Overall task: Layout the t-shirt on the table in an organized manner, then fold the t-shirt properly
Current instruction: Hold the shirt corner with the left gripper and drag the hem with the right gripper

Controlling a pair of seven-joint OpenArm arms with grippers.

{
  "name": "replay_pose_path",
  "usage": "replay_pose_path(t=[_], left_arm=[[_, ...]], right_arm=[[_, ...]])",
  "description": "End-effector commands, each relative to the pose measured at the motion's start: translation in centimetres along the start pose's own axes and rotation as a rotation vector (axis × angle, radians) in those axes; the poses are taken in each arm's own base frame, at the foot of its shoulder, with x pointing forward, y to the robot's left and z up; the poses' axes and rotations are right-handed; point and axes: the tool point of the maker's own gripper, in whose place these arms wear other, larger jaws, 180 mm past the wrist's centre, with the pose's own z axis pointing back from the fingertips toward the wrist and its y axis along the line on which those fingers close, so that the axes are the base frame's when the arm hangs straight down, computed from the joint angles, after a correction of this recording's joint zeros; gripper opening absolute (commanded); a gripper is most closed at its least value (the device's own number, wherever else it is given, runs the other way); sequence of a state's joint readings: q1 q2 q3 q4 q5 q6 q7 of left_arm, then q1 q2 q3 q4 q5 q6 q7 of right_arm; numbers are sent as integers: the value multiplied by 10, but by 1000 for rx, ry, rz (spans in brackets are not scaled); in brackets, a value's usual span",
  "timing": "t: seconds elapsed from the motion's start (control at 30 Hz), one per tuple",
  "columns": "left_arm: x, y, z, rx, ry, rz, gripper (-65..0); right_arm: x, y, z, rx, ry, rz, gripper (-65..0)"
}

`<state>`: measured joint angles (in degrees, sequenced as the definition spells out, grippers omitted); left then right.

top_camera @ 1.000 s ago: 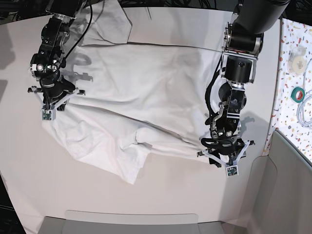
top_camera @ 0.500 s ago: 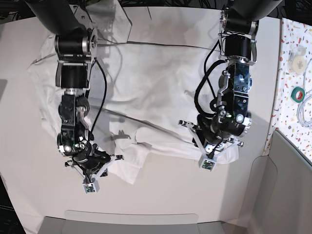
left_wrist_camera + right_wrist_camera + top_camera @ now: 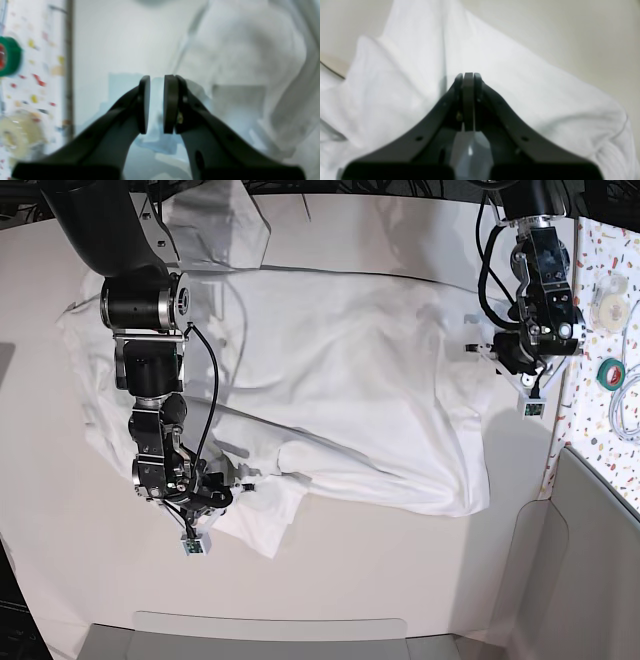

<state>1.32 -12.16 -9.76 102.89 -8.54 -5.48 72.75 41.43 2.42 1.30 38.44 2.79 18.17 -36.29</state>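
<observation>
A white t-shirt [image 3: 330,395] lies spread but rumpled across the off-white table [image 3: 400,570], its body filling the centre of the base view, w/ a folded flap at approx. 7 o'clock and a bunched edge near 4 o'clock. The right pincer [image 3: 190,532] sits at 7 o'clock over that flap; in the right wrist view its pincer [image 3: 468,100] has pads pressed flush together w/ shirt cloth spread beneath them, and nothing shows between the pads. The left pincer [image 3: 528,395] hangs at approx. 2 o'clock, just off the shirt's edge beside the speckled panel [image 3: 605,330]. In the left wrist view the left pincer [image 3: 157,103] shows a narrow gap between its pads; pale material appears in that gap, but the blur makes it unclear whether that is gripped cloth or only table behind. A green tape roll [image 3: 611,372] and a clear tape roll [image 3: 607,300] rest on the panel at 3 o'clock.
</observation>
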Motion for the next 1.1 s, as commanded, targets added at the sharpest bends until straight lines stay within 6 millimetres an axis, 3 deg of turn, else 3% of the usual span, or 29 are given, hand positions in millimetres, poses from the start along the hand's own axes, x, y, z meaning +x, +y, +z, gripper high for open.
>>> replay_pose_path(t=[0.0,0.23,0.5,0.63,0.8,0.97,1.07], left_arm=[[11,3,5,9,-47,-5,-565],[-2,-23,3,-51,-50,21,-566],[-13,-24,0,-53,-25,22,-566],[-34,-23,-6,-51,28,24,-565],[-54,-19,-8,-40,20,18,-565],[-72,-11,-8,-23,47,-1,-566],[-73,-11,-8,-23,30,-3,-566]], right_arm=[[38,-3,8,-5,-89,5,-650],[27,-6,7,-12,-75,-9,-650],[8,-8,3,-15,-43,-17,-650],[11,-21,7,-38,-49,-15,-650],[22,-52,16,-91,-88,-9,-650],[4,-95,12,-190,-88,-73,-650],[-9,-105,8,-200,-73,-93,-650]])
